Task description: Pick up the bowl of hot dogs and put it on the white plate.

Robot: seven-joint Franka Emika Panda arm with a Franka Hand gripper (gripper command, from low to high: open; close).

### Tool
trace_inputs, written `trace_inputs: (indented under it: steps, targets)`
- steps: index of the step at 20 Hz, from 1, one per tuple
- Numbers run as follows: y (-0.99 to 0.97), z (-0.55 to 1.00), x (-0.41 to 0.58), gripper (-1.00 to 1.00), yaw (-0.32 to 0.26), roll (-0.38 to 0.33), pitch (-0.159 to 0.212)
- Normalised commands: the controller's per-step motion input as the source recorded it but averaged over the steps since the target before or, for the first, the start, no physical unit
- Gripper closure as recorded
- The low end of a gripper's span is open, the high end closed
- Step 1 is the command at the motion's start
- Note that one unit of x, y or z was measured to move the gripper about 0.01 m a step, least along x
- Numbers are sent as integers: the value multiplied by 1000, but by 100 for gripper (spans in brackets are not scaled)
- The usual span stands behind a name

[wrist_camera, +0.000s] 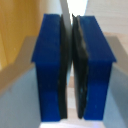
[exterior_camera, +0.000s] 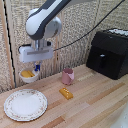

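One large round white plate (exterior_camera: 25,104) with a faint patterned rim lies nearest on the wooden table (exterior_camera: 95,102), bare. Above the plate, the small round white bowl (exterior_camera: 29,75) of orange-yellow hot dog pieces (exterior_camera: 28,73) appears lifted off the table, so the carry step seems under way; next it wants a level lowering onto the plate. The white boxy gripper (exterior_camera: 37,67) hangs at the bowl's rim; the wrist view shows blue fingers (wrist_camera: 49,65) nearly pressed together, apparently pinching that rim.
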Motion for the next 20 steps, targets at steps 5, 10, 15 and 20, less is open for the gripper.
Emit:
trace_inputs:
  steps: [5, 10, 15, 20]
  targets:
    - [263, -542, 6, 100, 29, -24, 1]
    - [258, -478, 18, 100, 34, -14, 7]
    - [182, -263, 2, -100, 29, 0, 5]
    - [-57, 232, 126, -100, 22, 5, 36]
